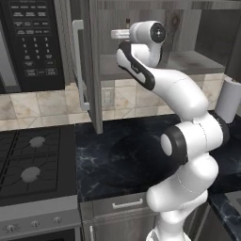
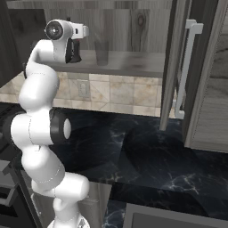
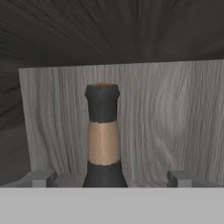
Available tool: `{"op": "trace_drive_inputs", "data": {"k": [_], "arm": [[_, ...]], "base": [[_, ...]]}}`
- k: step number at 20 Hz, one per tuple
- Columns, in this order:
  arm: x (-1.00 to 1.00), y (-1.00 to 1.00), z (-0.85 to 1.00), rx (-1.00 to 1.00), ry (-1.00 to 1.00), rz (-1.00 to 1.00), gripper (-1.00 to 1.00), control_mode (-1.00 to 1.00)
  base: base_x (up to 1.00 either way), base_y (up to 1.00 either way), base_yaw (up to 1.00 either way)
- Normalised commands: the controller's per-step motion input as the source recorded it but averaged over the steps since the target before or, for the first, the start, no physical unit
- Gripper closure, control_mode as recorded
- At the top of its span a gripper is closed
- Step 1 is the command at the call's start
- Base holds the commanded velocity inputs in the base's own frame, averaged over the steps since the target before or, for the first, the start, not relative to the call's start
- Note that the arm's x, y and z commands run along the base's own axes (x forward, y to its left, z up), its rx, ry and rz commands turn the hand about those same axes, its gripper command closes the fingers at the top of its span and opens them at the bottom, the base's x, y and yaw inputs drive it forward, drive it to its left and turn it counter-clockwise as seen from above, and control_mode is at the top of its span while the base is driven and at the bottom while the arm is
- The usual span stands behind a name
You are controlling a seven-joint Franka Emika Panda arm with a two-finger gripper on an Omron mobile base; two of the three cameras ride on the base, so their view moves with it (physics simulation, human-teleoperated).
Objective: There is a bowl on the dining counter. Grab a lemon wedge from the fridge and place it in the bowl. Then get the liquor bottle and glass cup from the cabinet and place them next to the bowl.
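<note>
Wood-grain cabinet (image 3: 166, 118) interior, dark thin-necked liquor bottle (image 3: 103, 131) between spread tool (image 3: 111, 178) fingertips, unpinched.

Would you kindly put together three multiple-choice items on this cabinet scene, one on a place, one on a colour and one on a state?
1. Where does the glass cup stand?
A. on the cabinet shelf
B. on the stove
C. on the worktop

2. What colour is the band on the liquor bottle neck?
A. bright red
B. tan brown
C. white

3. How is the gripper?
A. shut on the bottle
B. shut, holding nothing
C. open, fingers either side of the bottle

Answers: 1 A, the right base view shows it on the shelf; 2 B, the hand view shows a tan band; 3 C, both fingertips stand apart from the bottle.
</note>
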Motion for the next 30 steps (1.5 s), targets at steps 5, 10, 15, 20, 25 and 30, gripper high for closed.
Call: {"op": "trace_drive_inputs", "data": {"k": [5, 10, 15, 20, 25, 30], "arm": [[0.21, 0.06, -0.08, 0.0, 0.04, 0.0, 1.0, -1.0], [0.14, 0.05, -0.1, 0.0, 0.06, 0.0, 1.0, -1.0], [0.02, 0.03, -0.04, 0.0, 0.06, 0.0, 1.0, -1.0], [0.01, 0.0, -0.02, 0.0, 0.04, 0.0, 1.0, -1.0], [0.0, 0.0, 0.0, 0.0, 0.01, 0.0, 1.0, -1.0], [-0.1, 0.0, -0.01, 0.0, 0.0, 0.0, 1.0, -1.0]], "base": [[0.0, 0.0, 0.0], [0.0, 0.0, 0.0], [0.0, 0.0, 0.0], [0.0, 0.0, 0.0], [0.0, 0.0, 0.0], [0.0, 0.0, 0.0]]}}
